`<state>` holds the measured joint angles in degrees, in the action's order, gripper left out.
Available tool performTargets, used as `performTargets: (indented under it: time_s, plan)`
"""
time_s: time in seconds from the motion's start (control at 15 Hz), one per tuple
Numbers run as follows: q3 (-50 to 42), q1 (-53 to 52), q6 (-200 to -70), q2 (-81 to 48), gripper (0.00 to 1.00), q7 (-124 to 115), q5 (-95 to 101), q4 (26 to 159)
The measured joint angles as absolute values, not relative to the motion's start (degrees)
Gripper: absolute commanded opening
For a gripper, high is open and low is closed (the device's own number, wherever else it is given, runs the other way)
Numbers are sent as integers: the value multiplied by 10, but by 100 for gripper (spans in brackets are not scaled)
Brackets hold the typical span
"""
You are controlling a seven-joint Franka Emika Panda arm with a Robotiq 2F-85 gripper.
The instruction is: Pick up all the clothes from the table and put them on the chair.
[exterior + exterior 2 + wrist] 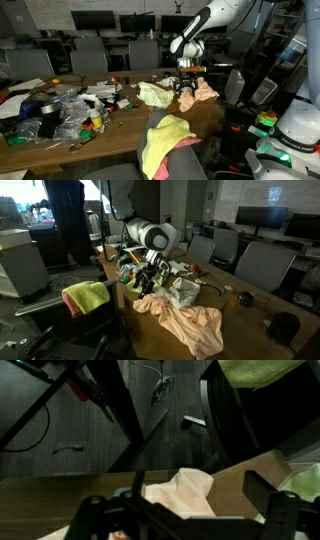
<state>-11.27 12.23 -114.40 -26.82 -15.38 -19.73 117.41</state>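
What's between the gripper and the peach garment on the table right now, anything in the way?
Nothing. In the wrist view the peach garment shows uncovered between the fingers of the open gripper, with bare table wood beside it.

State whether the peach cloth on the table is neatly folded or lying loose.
Loose: the peach cloth lies crumpled and spread out on the table, wrinkled, with no neat folds.

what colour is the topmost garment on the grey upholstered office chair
Pale yellow-green garment, clearest in an exterior view.
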Motion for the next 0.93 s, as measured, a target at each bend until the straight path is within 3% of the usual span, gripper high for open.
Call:
performTargets:
  time_s: [0.93]
  plan:
    - [-127, 139, -1171, -271, 100, -236, -206, 1175]
